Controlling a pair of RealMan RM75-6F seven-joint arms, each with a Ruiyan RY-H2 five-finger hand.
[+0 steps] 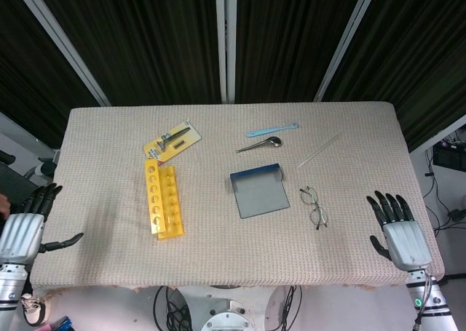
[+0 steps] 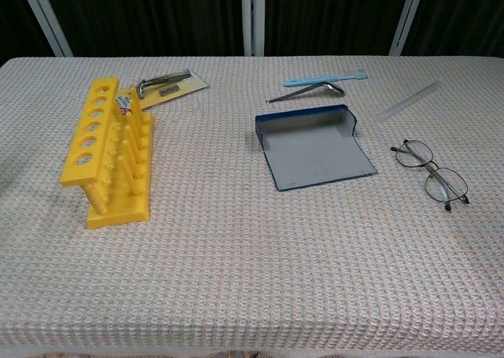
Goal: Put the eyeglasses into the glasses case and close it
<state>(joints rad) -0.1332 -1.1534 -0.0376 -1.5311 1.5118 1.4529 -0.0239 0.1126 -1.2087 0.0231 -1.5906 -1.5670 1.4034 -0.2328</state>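
Note:
Thin wire-framed eyeglasses (image 1: 314, 206) (image 2: 431, 174) lie flat on the cloth, right of centre. Just to their left the glasses case (image 1: 259, 191) (image 2: 313, 147) lies open, a blue-edged box with a grey inside and its lid flap spread toward the front. My right hand (image 1: 397, 229) hovers over the table's front right corner, fingers spread, holding nothing, well to the right of the eyeglasses. At the front left edge my left hand (image 1: 25, 227) is off the table, open and empty. The chest view shows neither hand.
A yellow tube rack (image 1: 163, 199) (image 2: 109, 150) stands left of centre, with a carded tool (image 1: 172, 140) behind it. A metal spoon (image 1: 260, 144), a light blue stick (image 1: 271, 130) and a clear rod (image 1: 318, 150) lie behind the case.

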